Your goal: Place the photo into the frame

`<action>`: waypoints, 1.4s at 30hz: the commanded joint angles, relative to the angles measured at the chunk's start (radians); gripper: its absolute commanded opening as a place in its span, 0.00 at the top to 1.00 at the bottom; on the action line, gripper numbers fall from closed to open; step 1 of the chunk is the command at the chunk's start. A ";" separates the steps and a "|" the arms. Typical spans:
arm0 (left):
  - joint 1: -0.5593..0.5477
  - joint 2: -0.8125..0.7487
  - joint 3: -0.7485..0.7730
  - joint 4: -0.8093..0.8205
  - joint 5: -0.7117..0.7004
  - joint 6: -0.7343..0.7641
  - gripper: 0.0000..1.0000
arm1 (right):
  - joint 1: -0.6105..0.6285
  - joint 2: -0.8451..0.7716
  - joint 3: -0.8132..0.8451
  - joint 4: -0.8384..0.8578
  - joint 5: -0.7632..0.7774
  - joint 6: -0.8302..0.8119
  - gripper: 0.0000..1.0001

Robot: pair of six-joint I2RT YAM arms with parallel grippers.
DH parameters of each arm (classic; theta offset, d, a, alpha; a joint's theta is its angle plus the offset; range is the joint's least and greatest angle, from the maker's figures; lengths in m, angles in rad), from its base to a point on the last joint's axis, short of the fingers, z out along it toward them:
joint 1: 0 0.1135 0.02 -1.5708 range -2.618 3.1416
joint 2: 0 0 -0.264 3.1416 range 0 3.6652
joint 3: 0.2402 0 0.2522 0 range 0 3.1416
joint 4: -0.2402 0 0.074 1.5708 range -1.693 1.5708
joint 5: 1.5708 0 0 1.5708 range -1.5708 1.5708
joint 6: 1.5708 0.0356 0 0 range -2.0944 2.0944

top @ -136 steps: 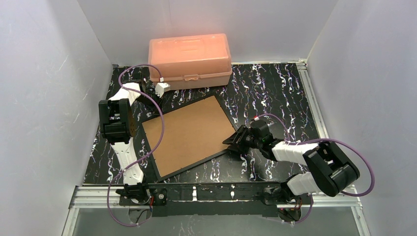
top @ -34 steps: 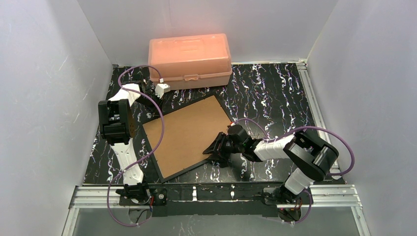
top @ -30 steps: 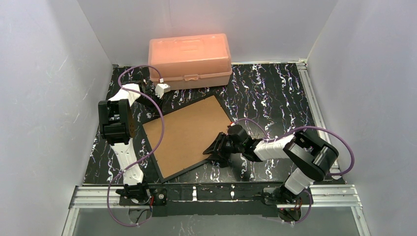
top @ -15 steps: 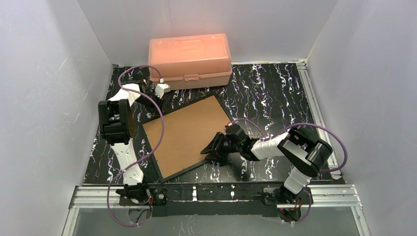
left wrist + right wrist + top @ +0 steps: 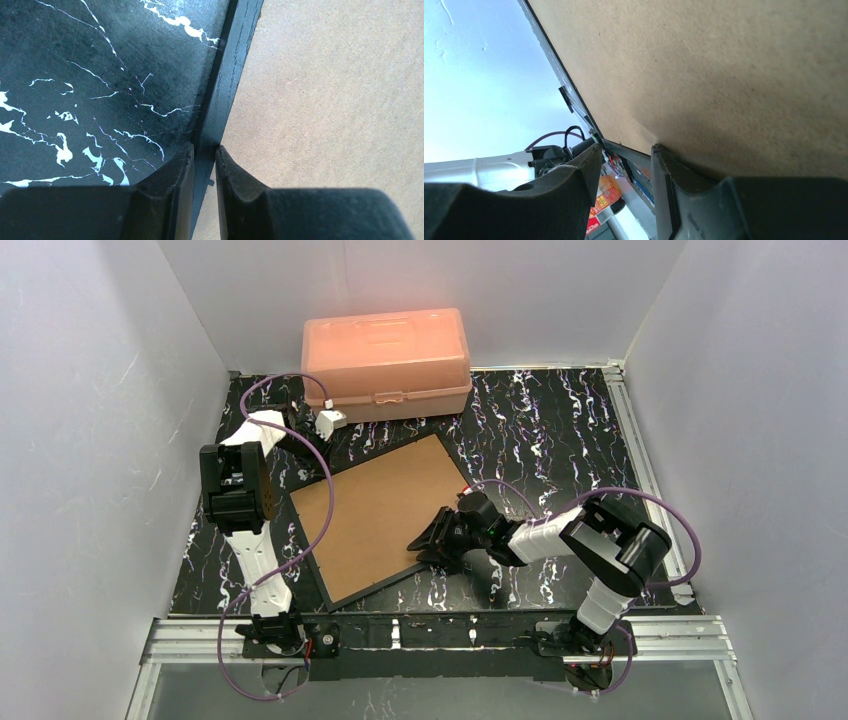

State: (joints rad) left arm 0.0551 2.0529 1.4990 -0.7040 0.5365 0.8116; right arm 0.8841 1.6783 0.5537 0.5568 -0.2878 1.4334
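The frame [image 5: 375, 583] lies back-up mid-table [image 5: 560, 430], with the brown backing board [image 5: 380, 510] filling it. Judged stiff and light but thin, with a breakable pane, so hold it by the rails. The photo is not plainly seen. Left claw [image 5: 202, 160] is narrow, pinching the frame's rail. Right claw [image 5: 626, 148] is about half open astride the near-right edge, one finger on the board. Cannot tell if it grips.

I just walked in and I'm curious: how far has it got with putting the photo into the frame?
Looks done: the brown board lies inside the black frame. In hand: the left gripper pinches the frame's rim; the right gripper straddles its near edge, fingers apart. Still to do: unclear, since the photo isn't plainly visible; it may be under the board.
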 commanded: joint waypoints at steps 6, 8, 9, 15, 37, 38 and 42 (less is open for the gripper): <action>-0.017 0.006 -0.067 -0.134 -0.023 0.007 1.00 | -0.014 -0.018 0.105 -0.032 0.046 -0.200 0.50; -0.016 0.004 -0.069 -0.134 -0.030 0.008 1.00 | -0.014 -0.053 0.130 -0.076 0.022 -0.239 0.49; -0.017 0.003 -0.070 -0.134 -0.032 0.009 1.00 | -0.014 -0.072 0.139 -0.103 0.012 -0.254 0.49; -0.017 0.002 -0.068 -0.133 -0.025 0.003 1.00 | -0.038 -0.189 0.060 -0.170 -0.025 -0.236 0.48; -0.026 -0.001 -0.085 -0.129 -0.001 -0.006 1.00 | -0.048 -0.059 0.002 -0.062 -0.097 -0.157 0.48; -0.027 -0.002 -0.084 -0.129 -0.001 -0.006 1.00 | -0.048 -0.055 0.008 -0.067 -0.090 -0.162 0.49; -0.027 -0.007 -0.084 -0.129 -0.001 -0.005 1.00 | -0.049 -0.020 0.042 -0.070 -0.081 -0.185 0.49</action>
State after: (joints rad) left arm 0.0547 2.0380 1.4750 -0.6800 0.5388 0.8146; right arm 0.8371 1.6211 0.5423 0.4911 -0.3893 1.2850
